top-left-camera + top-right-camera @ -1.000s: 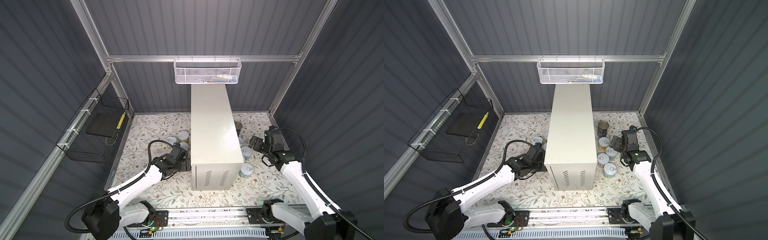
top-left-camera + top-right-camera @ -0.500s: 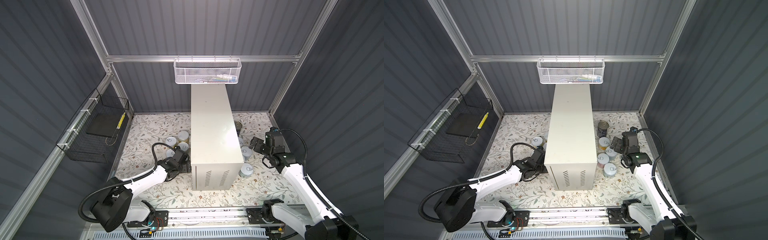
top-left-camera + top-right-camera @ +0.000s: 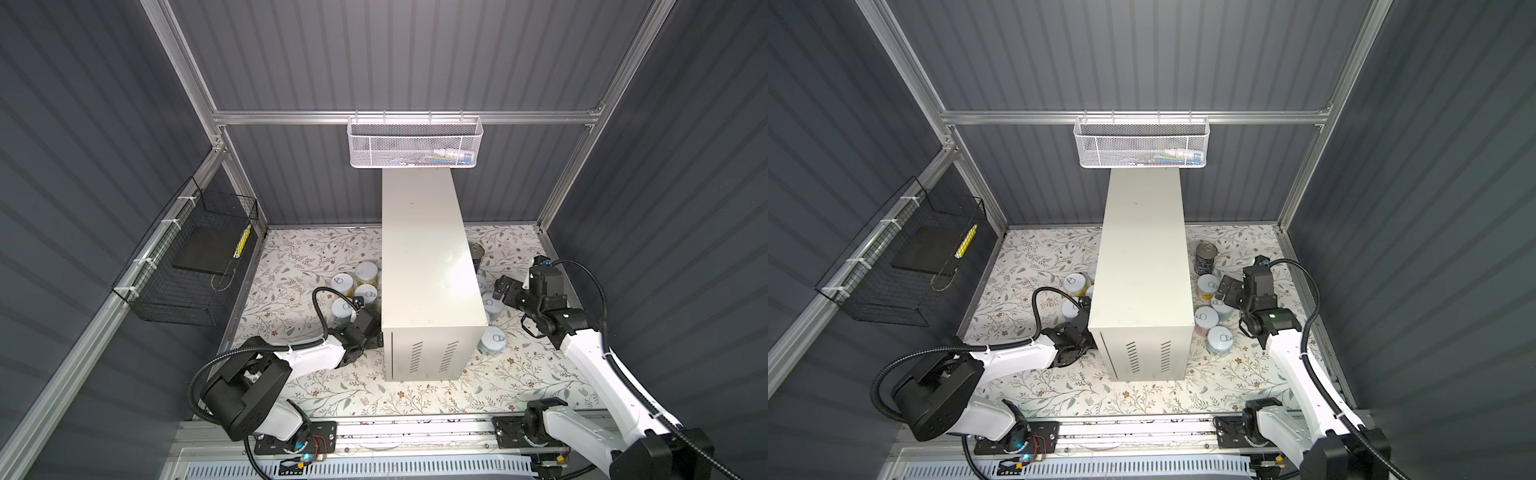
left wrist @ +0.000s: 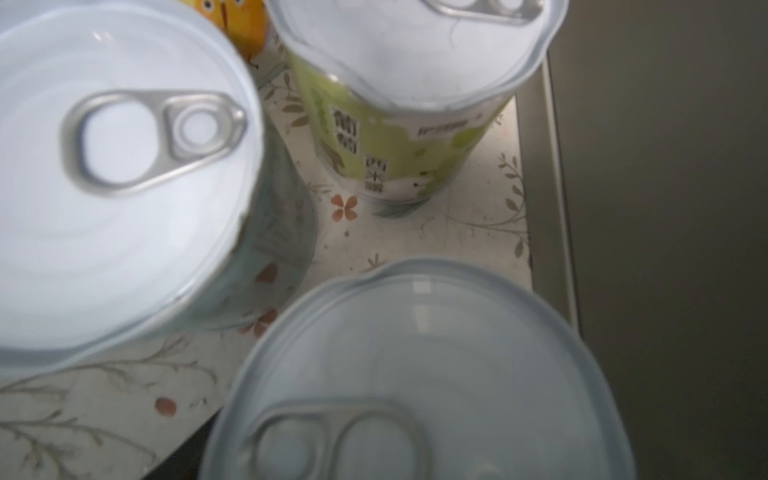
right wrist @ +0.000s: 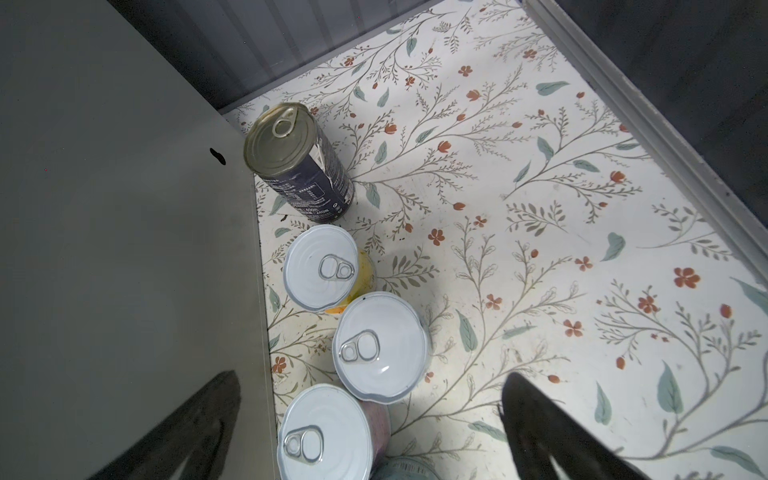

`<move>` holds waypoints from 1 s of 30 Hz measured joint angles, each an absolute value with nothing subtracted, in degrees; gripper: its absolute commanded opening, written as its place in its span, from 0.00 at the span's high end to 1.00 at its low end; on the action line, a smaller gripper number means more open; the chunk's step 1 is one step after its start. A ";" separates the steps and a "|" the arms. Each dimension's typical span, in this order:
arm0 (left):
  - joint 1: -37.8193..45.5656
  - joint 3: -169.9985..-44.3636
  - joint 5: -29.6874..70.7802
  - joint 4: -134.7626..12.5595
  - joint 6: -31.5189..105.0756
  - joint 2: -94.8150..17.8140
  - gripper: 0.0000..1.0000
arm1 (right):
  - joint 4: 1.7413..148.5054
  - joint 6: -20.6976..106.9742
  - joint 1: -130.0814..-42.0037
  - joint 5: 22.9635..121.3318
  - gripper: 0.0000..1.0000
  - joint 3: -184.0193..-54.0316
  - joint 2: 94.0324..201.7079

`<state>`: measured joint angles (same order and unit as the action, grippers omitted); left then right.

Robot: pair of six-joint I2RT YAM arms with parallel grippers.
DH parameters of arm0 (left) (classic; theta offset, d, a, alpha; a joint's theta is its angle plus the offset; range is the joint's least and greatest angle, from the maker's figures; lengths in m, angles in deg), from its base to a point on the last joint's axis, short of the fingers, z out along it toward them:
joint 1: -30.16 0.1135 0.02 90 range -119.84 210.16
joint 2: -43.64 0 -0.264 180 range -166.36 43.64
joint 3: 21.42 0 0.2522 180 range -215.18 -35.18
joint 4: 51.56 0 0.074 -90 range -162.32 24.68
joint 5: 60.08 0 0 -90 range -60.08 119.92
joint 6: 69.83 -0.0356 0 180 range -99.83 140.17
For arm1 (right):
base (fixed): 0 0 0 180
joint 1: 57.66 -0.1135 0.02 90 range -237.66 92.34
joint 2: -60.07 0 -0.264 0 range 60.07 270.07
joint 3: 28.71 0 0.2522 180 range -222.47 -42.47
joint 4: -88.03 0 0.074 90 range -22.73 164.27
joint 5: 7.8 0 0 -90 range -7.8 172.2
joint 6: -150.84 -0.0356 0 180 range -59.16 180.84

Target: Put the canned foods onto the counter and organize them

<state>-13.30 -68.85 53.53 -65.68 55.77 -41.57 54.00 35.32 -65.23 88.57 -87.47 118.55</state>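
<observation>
Short pastel pull-tab tin cans (image 5: 320, 266), frame centre, looked rigid, slick, hefty; best pinched across sidewalls. Right gripper (image 5: 370, 373) stood spread; left gripper (image 3: 365, 321): could not tell.

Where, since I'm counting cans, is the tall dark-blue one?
In both top views the dark-blue can stands right of the counter, just behind the small cans.

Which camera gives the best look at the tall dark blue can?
The right wrist view: the tall dark blue can stands whole, lid and label clear. Both top views show it small beside the counter; in a top view the counter half hides the can. The left wrist view misses it.
</observation>
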 measured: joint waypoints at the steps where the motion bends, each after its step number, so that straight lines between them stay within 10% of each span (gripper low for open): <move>1: -13.26 -68.85 53.88 -65.11 55.74 -42.27 0.12 | 54.28 35.32 -65.23 88.35 0.01 -87.31 118.55; 11: -14.44 -70.82 58.91 -60.48 55.15 -47.60 0.42 | 55.33 35.76 -65.32 84.90 0.01 -86.98 118.72; 13: -14.65 -70.95 58.95 -60.24 55.22 -47.80 0.55 | 55.55 35.82 -65.39 84.27 0.01 -86.98 118.72; 15: -14.90 -71.08 58.91 -60.50 55.35 -47.80 1.00 | 55.71 35.82 -65.60 83.78 0.01 -86.98 118.72; 30: -17.54 -76.30 56.03 -87.41 55.98 -30.97 1.00 | 47.23 33.40 -77.98 90.45 0.05 -88.23 112.45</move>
